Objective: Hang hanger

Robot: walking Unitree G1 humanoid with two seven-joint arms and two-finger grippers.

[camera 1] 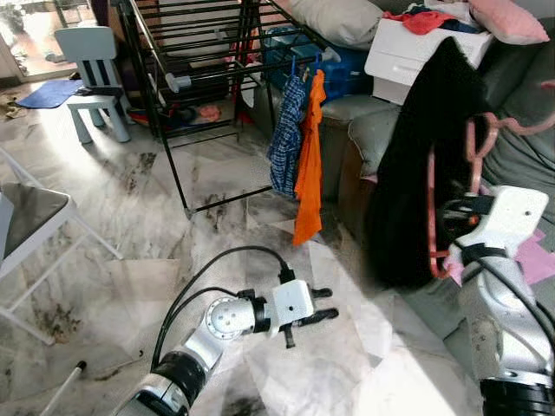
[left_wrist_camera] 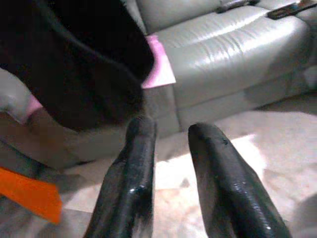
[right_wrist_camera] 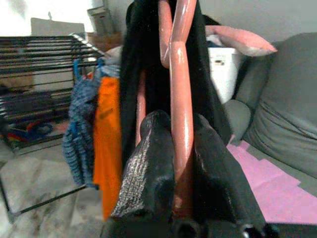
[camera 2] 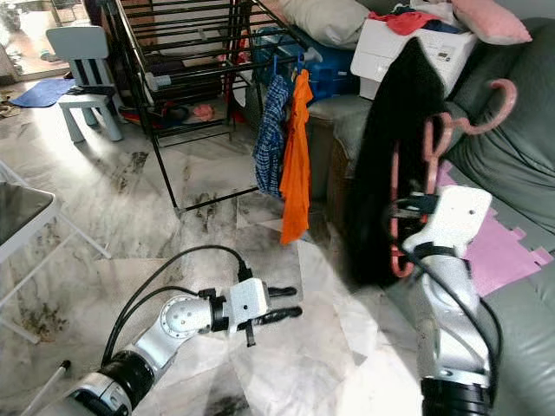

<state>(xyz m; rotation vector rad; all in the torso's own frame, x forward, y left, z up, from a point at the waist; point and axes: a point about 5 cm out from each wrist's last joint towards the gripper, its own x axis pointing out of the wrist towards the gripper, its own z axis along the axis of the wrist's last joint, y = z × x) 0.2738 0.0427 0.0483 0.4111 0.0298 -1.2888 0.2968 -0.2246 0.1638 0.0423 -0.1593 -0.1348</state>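
The pink hanger (right_wrist_camera: 181,99), glossy plastic, stands nearly upright with its hook (camera 2: 499,100) pointing sideways to the right, a limp black garment (camera 1: 425,165) draped over it. The right gripper (right_wrist_camera: 182,163) has its fingers clamped on the hanger's bar, beside the grey sofa (camera 2: 512,165). The black wire drying rack (camera 1: 195,61), already carrying an orange garment (camera 1: 308,165) and a checked shirt (camera 1: 284,139), lies ahead to the left. The left gripper (camera 1: 323,310) hovers low over the marble floor (camera 1: 130,225), fingers parted and empty.

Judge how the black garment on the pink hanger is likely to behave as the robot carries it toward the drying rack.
The black garment hangs in loose folds, so it is probably floppy and may swing. The pink hanger looks rigid, and the right gripper is clamped on it, so it should hold its shape. Its glossy surface might slip.
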